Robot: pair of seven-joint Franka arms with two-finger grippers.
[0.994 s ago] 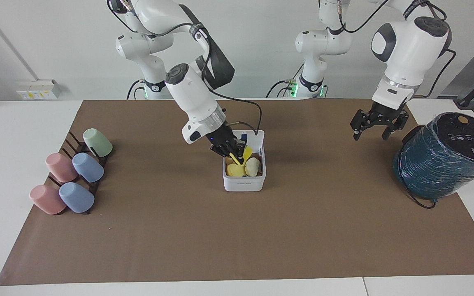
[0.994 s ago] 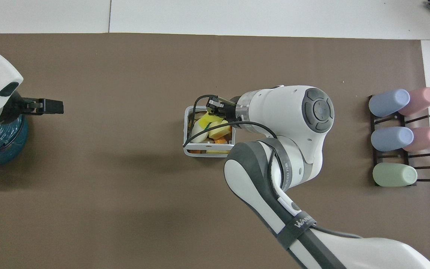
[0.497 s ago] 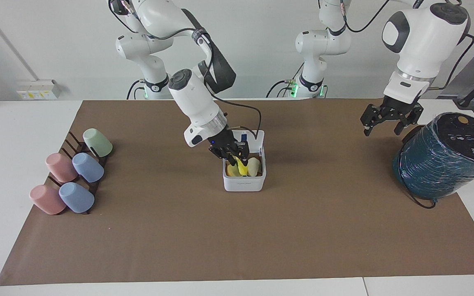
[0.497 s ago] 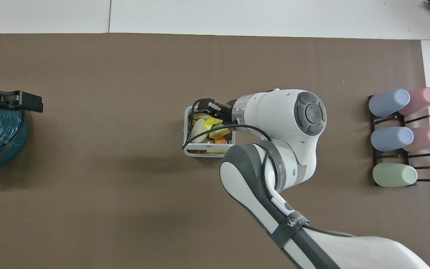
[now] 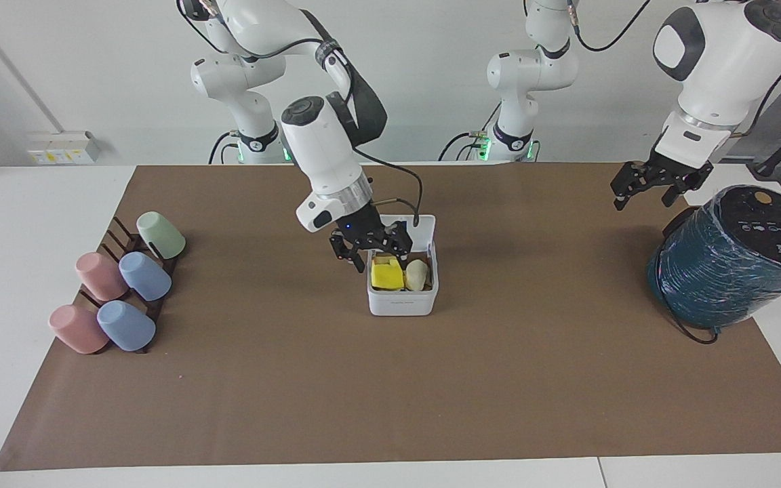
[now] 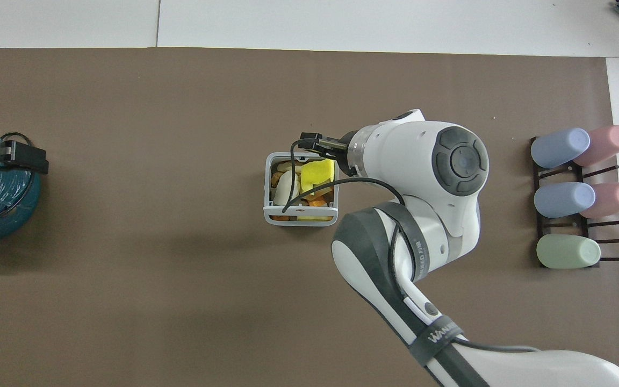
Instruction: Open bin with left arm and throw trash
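Note:
The white bin [image 5: 402, 305] stands open mid-table. A bright yellow piece [image 5: 388, 274] and a cream-white lump [image 5: 417, 274] lie in it. In the overhead view the bin [image 6: 266, 189] also shows the yellow piece [image 6: 318, 172], the lump [image 6: 284, 188] and an orange wedge [image 6: 317, 203]. My right gripper [image 5: 370, 248] hangs open and empty just above the bin's rim; it also shows in the overhead view [image 6: 317, 148]. My left gripper [image 5: 655, 187] is open in the air beside the teal cylinder.
A big teal wrapped cylinder [image 5: 729, 264] with a cable lies at the left arm's end of the table. A rack of several pastel cups [image 5: 119, 285] sits at the right arm's end. Brown paper covers the table.
My right gripper has opened and let the yellow piece drop flat into the bin, then risen a little. My left gripper has moved only a little beside the teal cylinder.

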